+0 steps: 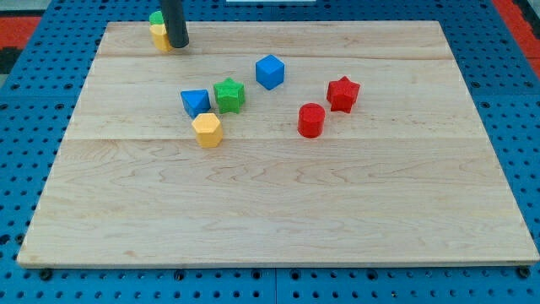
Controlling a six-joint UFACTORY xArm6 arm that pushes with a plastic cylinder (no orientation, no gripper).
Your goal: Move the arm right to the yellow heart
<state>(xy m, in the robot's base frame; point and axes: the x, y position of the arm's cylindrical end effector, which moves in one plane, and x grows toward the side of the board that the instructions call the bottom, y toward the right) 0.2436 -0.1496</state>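
The yellow heart (pixel 158 36) lies at the view's top left of the wooden board (pixel 278 219), partly hidden by my rod. A green block (pixel 156 18) sits just above it, touching or nearly so. My tip (pixel 177 45) rests on the board right against the yellow heart's right side.
A blue triangular block (pixel 195 102), a green star (pixel 229 95) and a yellow hexagon (pixel 207 129) cluster left of the middle. A blue cube (pixel 270 72) lies above the middle. A red star (pixel 342 93) and a red cylinder (pixel 311 120) lie to the right.
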